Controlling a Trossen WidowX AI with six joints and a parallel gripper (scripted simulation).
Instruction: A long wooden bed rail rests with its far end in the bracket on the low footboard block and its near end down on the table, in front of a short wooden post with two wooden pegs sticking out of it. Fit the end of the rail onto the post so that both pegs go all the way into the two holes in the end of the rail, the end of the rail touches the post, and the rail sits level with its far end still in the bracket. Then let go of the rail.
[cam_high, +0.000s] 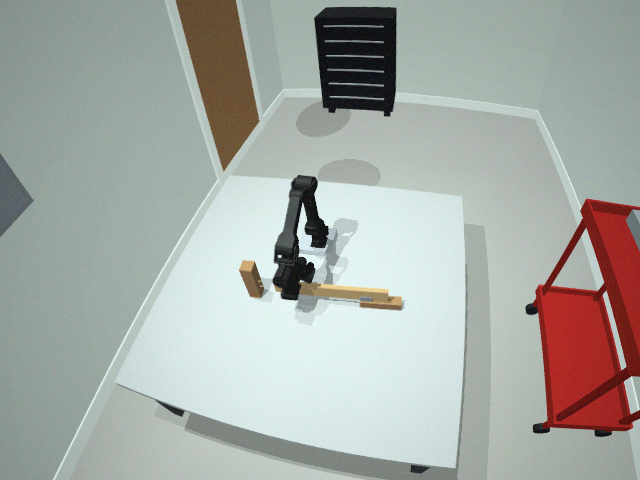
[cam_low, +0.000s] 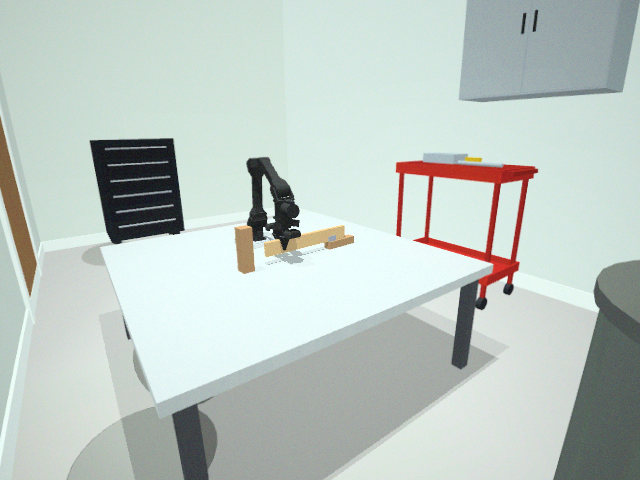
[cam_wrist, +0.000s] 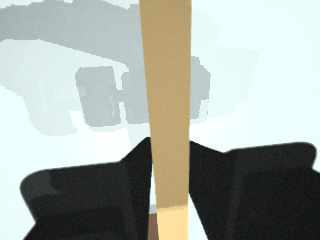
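Observation:
The light wooden rail (cam_high: 343, 291) (cam_low: 316, 238) (cam_wrist: 168, 75) is gripped near its near end by my gripper (cam_high: 291, 294) (cam_low: 284, 246) (cam_wrist: 161, 140), which is shut on it from above. The near end is a little above the table, with its shadow below. The rail looks about level. Its far end is at the bracket (cam_high: 366, 299) (cam_low: 331, 238) on the low footboard block (cam_high: 383, 305) (cam_low: 344, 241); the exact seating cannot be told. The upright post (cam_high: 250, 277) (cam_low: 245, 250) stands apart from the near end, across a gap. Its small pegs (cam_high: 261, 283) face the rail. The rail's holes are hidden.
The arm's base stands on the white table (cam_high: 320, 372) (cam_low: 289, 294), behind the rail. A red cart (cam_high: 578, 341) (cam_low: 449, 169) and a black drawer cabinet (cam_high: 357, 62) (cam_low: 139, 188) stand on the floor away from the table.

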